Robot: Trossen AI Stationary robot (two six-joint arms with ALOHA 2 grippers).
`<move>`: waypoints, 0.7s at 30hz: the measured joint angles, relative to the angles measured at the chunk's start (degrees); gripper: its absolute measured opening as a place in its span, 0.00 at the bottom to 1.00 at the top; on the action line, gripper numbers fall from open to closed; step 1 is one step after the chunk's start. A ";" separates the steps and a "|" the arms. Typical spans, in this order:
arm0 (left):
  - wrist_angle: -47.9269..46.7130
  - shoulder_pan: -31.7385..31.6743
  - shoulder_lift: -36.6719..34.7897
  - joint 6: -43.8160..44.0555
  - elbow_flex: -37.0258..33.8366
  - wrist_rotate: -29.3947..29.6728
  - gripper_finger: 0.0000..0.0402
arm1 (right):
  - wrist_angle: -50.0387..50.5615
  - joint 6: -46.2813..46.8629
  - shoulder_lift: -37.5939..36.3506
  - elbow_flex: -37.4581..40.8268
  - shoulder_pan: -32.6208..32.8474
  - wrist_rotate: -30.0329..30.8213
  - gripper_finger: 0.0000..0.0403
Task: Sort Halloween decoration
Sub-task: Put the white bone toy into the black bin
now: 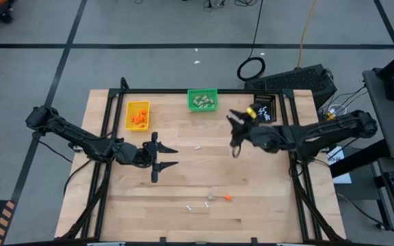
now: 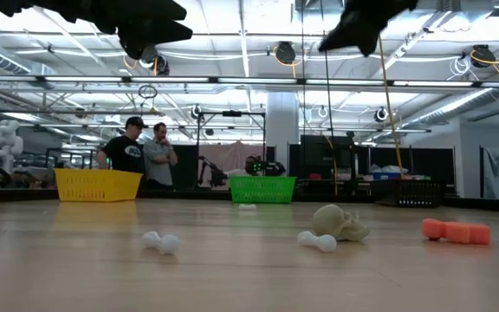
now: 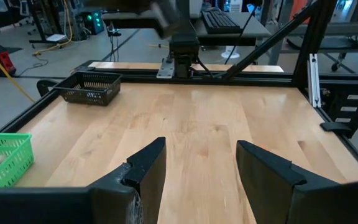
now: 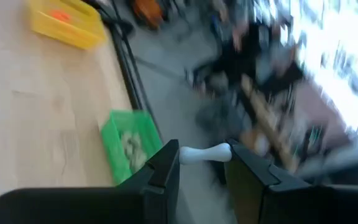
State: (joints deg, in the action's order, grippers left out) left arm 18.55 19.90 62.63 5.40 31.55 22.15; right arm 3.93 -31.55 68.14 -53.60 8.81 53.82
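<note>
My right gripper (image 1: 235, 137) hangs above the table's far middle, near the black bin (image 1: 265, 108), shut on a thin white stick (image 4: 204, 152). My left gripper (image 1: 164, 156) waits open at left centre with nothing between its fingers (image 3: 148, 171). On the wood near the front lie two white sticks (image 1: 190, 206) (image 2: 317, 241), a beige-grey rounded lump (image 1: 211, 197) (image 2: 340, 223) and an orange bit (image 1: 227, 197) (image 2: 456, 230). Another white stick (image 1: 198, 147) lies mid-table. My right gripper pinches the white stick between its two fingers. The stick spans the gap, one knobbed end (image 4: 184, 154) against one finger and the other end (image 4: 225, 149) against the other. It is lifted clear of the table, over the floor beyond the far edge in the wrist view.
Along the far edge stand a yellow bin (image 1: 137, 115) with orange bits, a green bin (image 1: 202, 100) with beige lumps and the black bin with white sticks. Two people (image 2: 141, 152) stand in the room behind the table. Bare wood lies between the arms.
</note>
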 joint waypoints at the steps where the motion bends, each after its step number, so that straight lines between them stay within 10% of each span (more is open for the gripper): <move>1: 0.00 0.00 0.00 0.66 0.00 0.00 0.48 | 2.42 4.60 -0.06 0.02 -1.52 0.00 0.22; 10: -0.45 0.00 0.02 1.74 0.02 -0.08 0.48 | 25.22 35.34 -0.12 0.00 -16.07 -8.50 0.22; 21: -1.70 0.01 0.04 1.26 0.04 0.43 0.48 | 35.64 35.46 0.24 0.00 -38.08 -26.50 0.22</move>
State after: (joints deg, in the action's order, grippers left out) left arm 16.84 19.91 62.67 6.66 31.59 22.59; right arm 39.57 3.92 68.38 -53.60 -29.28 27.33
